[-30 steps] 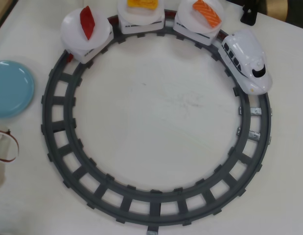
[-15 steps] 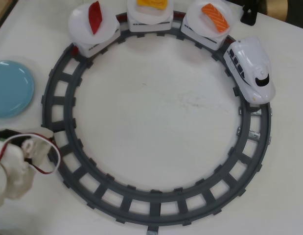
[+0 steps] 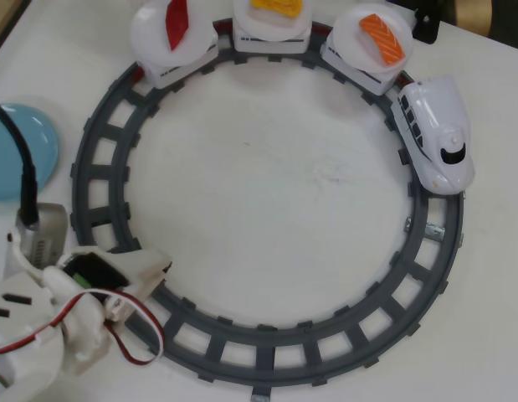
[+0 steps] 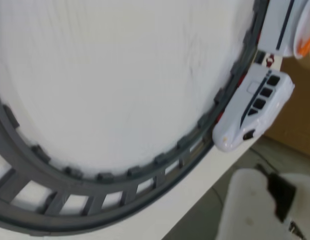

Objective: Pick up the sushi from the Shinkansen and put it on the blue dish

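The sushi [image 3: 384,38], orange with white stripes, lies on the white plate of the car right behind the Shinkansen [image 3: 434,134], at the upper right of the grey track in the overhead view. The wrist view shows the Shinkansen [image 4: 252,110] nose-down at the right, with an orange edge of the sushi [image 4: 306,42] at the frame border. The blue dish [image 3: 20,151] lies at the left edge, partly crossed by a black cable. My gripper [image 3: 154,272] reaches over the track's lower left, far from the train. Its jaws are not distinguishable.
Two further cars carry a yellow piece [image 3: 275,7] and a red piece [image 3: 176,18] at the top. The grey circular track [image 3: 267,343] rings the white table. A black object [image 3: 426,25] stands at the top right. The table edge [image 4: 205,200] runs near the train.
The train has rolled clockwise, its nose going down the right side. My arm has come in from the lower left and now reaches over the track.
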Robot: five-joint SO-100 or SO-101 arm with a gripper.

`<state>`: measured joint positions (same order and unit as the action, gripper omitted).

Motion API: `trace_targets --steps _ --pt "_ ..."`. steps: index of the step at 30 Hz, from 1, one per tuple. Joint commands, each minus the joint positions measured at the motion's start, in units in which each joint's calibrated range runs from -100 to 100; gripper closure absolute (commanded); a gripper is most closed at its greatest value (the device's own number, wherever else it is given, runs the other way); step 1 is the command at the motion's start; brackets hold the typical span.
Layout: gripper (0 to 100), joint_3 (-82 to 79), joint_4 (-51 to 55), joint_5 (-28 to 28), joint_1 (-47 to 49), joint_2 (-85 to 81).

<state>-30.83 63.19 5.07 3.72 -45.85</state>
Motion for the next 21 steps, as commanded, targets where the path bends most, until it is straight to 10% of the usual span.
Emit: trace_targets --steps 1,21 --pt "97 4.5 -1.24 0.16 -1.17 0.93" --pt "97 6.22 -0.65 0.16 -1.17 6.15"
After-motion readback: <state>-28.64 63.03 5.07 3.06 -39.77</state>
